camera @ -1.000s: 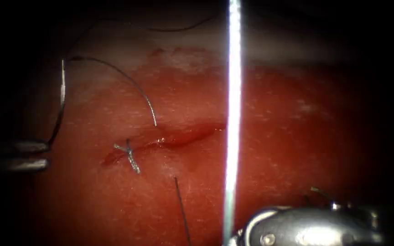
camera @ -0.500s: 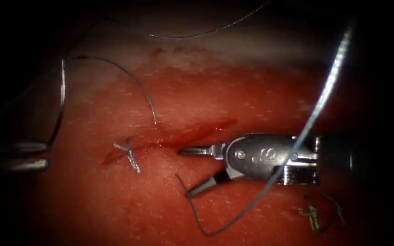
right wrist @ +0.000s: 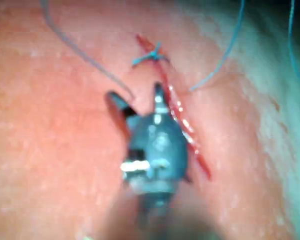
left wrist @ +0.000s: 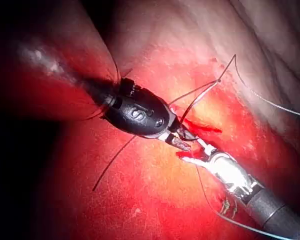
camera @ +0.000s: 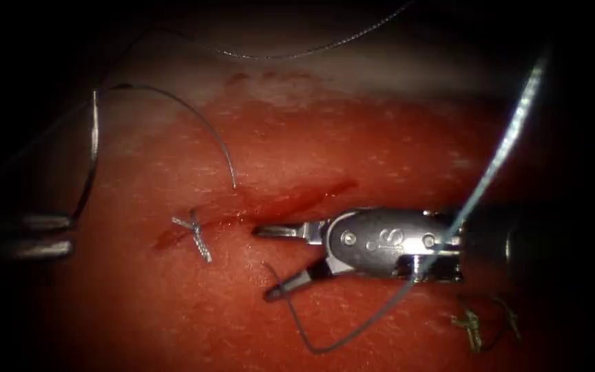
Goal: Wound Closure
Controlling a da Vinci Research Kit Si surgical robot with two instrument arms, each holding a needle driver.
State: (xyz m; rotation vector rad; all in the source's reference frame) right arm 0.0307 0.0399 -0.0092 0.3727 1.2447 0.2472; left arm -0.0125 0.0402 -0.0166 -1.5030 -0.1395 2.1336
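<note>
The cut (camera: 290, 201) runs across the tissue (camera: 352, 145), with one tied stitch (camera: 194, 234) near its left end. Far to the left of the cut, my left tool (camera: 69, 229) is shut on the curved needle (camera: 93, 148) at the end away from the thread; the needle is out of the tissue. Thread (camera: 194, 117) arcs from the needle into the tissue beyond the cut and comes out on the near side (camera: 267, 267). My right tool (camera: 264, 263) stands open beside the cut and holds nothing; the thread comes out of the tissue between its jaws (right wrist: 135, 92).
Cut ends of thread (camera: 471, 327) lie on the tissue under the right tool's shaft. A long slack loop of thread (camera: 497, 158) crosses in front of that shaft. In the left wrist view the left tool (left wrist: 182, 141) and the cut (left wrist: 205, 128) sit close together.
The right tool came up from the bottom edge to the cut with its jaws open, then slid slightly left. The bright thread swung to the right. The left tool and needle stayed still.
</note>
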